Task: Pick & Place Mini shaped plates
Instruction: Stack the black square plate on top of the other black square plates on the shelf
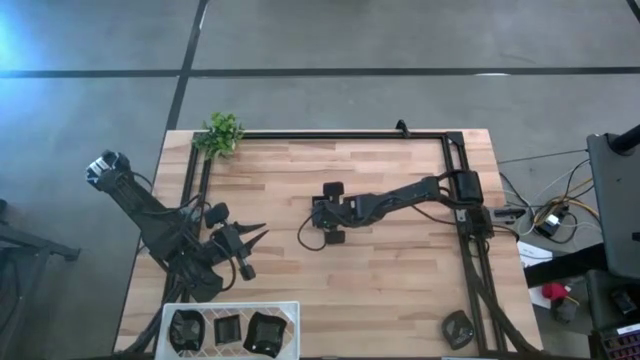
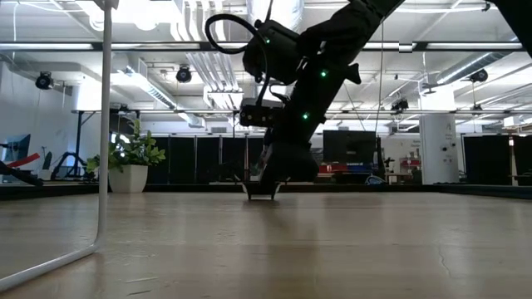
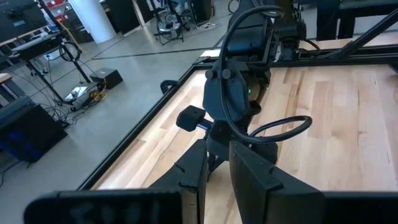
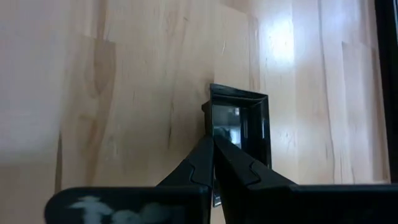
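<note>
Three plates sit in the white tray; my right hand is clamped on a square plate mid-table, my left hand slightly open, empty.

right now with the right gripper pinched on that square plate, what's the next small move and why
Probably opening to let go of the plate. The right gripper is shut on the rim of a square black plate that looks down near the bare wood table at mid-table. The white tray holding three other plates sits at the near edge by the waiting left gripper, and letting go this low should avoid a real drop.
</note>
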`<state>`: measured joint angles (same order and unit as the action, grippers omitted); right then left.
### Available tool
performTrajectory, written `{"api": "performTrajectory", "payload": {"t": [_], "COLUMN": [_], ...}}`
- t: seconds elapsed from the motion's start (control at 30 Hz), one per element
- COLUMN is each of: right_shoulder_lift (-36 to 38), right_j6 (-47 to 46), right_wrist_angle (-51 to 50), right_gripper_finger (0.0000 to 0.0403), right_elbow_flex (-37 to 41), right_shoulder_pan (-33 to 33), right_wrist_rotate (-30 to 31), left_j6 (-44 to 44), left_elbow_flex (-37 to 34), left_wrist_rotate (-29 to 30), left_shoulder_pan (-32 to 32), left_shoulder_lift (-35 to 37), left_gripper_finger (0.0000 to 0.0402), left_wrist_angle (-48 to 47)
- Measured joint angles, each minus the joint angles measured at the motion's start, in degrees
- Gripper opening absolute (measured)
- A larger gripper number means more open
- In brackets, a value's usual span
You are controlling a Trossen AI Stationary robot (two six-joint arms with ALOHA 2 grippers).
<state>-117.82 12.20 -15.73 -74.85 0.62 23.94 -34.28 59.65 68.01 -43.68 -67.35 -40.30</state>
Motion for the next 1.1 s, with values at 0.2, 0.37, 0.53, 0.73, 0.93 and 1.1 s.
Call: {"api": "performTrajectory", "payload": {"t": [0.2,0.37,0.53,0.73,0.93,1.1], "right_shoulder_lift": [-0.31,-0.27,1.25,4.37,9.07,15.18], "right_j6": [-0.15,-0.16,-1.30,-1.22,-4.33,-9.57], "right_wrist_angle": [-0.07,0.07,-0.37,-0.53,-2.11,-5.26], "right_gripper_finger": [0.0034,0.0076,0.0105,0.0116,0.0109,0.0100], "right_elbow_flex": [0.01,0.02,0.07,0.07,0.07,0.07], "right_shoulder_pan": [0.00,0.37,1.34,2.90,4.12,6.16], "right_wrist_rotate": [-0.11,-0.15,-0.15,-0.20,-0.15,-0.11], "left_j6": [-0.06,-0.79,-0.52,-0.57,-1.60,0.67], "left_elbow_flex": [0.01,0.01,0.00,0.00,0.01,-0.01], "left_wrist_rotate": [-0.02,-0.07,-0.07,-0.07,-0.40,-6.56], "left_shoulder_pan": [0.00,-0.01,0.09,0.11,1.33,4.81], "left_shoulder_lift": [0.00,0.00,0.00,0.00,0.04,0.04], "left_gripper_finger": [0.0064,0.0064,0.0064,0.0064,0.0064,0.0064], "left_wrist_angle": [0.01,0.01,0.01,0.01,0.01,0.01]}}
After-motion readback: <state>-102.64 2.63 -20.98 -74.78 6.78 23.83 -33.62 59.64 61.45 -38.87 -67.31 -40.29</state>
